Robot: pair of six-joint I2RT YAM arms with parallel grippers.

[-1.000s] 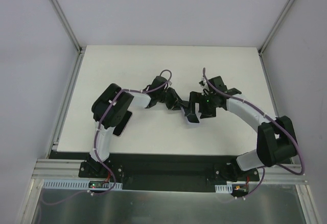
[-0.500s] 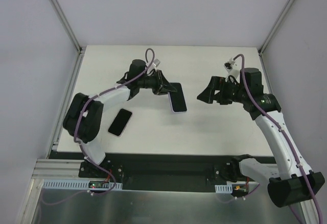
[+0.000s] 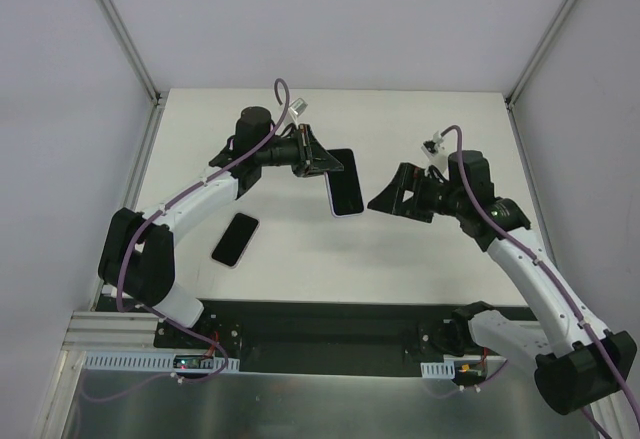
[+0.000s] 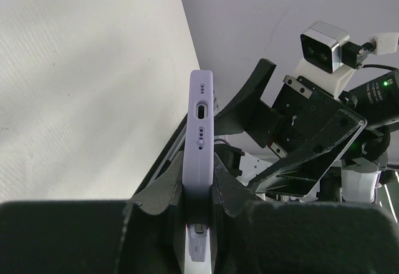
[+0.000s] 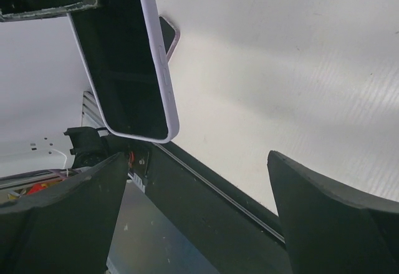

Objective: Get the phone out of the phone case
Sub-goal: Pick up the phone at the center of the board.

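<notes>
A lilac phone case [image 3: 345, 194] hangs tilted above the middle of the table, and the dark glossy face set in it looks like the phone's screen [image 5: 128, 62]. My left gripper [image 3: 318, 162] is shut on the case's top end. In the left wrist view the case [image 4: 201, 118] stands edge-on between the fingers [image 4: 232, 193], port end up. My right gripper [image 3: 385, 199] is open just right of the case and does not touch it. In the right wrist view nothing sits inside the right gripper [image 5: 196, 161], and the case is at the upper left.
A second dark handset [image 3: 235, 240] with a pinkish rim lies flat on the white table [image 3: 430, 259] at the left; that handset [image 5: 168, 34] also shows behind the case. Grey walls and metal rails [image 3: 125, 219] bound the table.
One second ago both grippers were together at the table's middle. The left arm has since carried the case up and back. The right gripper, still open, has risen too.
</notes>
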